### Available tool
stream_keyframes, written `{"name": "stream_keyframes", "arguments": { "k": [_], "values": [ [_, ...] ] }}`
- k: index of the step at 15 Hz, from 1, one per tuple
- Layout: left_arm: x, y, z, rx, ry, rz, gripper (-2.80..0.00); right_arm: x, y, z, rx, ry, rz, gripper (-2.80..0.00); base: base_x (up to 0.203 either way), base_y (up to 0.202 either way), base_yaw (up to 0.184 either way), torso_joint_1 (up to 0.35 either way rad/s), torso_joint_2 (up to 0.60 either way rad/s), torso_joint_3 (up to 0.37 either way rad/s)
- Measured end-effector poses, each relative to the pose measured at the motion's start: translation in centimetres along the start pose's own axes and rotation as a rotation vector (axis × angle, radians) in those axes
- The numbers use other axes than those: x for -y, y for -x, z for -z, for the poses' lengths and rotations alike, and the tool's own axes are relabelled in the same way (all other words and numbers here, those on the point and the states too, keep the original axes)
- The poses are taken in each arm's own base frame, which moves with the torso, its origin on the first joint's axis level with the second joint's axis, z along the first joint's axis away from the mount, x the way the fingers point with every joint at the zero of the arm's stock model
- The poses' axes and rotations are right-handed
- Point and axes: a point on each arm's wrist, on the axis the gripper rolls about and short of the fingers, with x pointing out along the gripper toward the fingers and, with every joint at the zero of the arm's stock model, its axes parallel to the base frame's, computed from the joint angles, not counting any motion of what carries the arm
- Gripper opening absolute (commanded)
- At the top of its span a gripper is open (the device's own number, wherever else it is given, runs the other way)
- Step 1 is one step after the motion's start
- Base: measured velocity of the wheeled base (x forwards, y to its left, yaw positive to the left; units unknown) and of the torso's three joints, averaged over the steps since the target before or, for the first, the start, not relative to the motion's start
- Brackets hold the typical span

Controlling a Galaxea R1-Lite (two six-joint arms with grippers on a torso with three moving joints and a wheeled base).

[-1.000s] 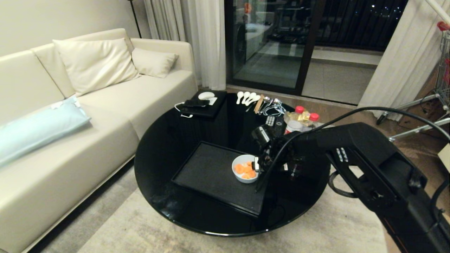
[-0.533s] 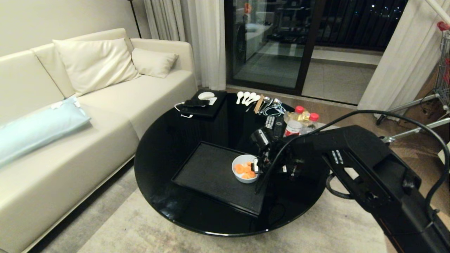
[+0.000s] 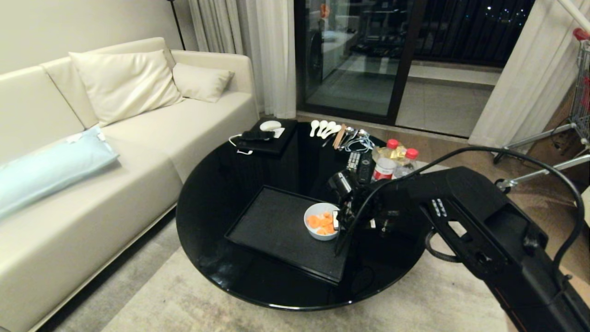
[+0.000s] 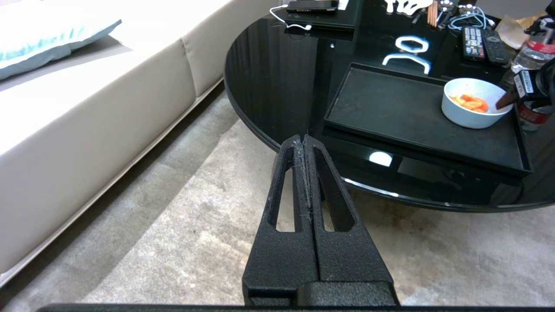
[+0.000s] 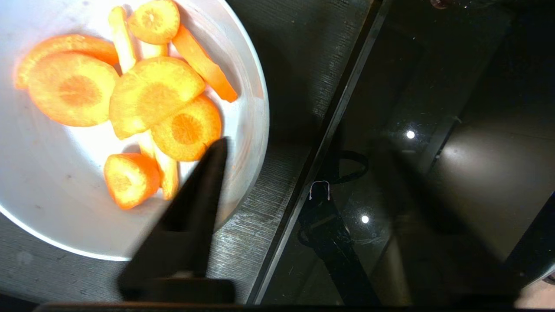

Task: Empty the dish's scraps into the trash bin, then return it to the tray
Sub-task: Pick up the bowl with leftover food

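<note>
The small round white bowl (image 3: 321, 221) of orange carrot slices (image 3: 321, 222) is sitting at the right end of the flat black rectangular tray (image 3: 276, 226) on the round glossy black table (image 3: 221, 184). The right gripper (image 3: 340, 220) is straddling the bowl's right rim, jaws apart, one finger (image 5: 197, 203) inside. Remotes (image 3: 360, 163) and red-capped bottles (image 3: 389, 161) are crowding just behind. The left gripper (image 4: 305, 147) is hanging closed over the grey rug (image 4: 182, 234).

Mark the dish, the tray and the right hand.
dish (image 3: 311, 233): head view, outer white wall.
tray (image 3: 272, 221): head view, bare matte floor left of the dish.
right hand (image 3: 338, 218): head view, at the dish's right rim, one finger inside.
</note>
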Motion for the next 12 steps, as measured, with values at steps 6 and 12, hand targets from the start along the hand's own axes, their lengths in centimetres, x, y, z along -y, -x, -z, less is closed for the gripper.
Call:
{"name": "stream_keyframes", "arguments": {
  "k": [6,12],
  "values": [
    [0.0,0.0,0.0,0.0,0.0,0.0,-2.8,-0.13,-0.01,0.0,0.004,0.001,-0.003,-2.8,0.0,0.0,0.0,0.0,0.0,0.0],
    [0.0,0.0,0.0,0.0,0.0,0.0,-2.8,-0.12,0.15,0.01,0.001,0.002,-0.002,-2.8,0.0,0.0,0.0,0.0,0.0,0.0]
  ]
}}
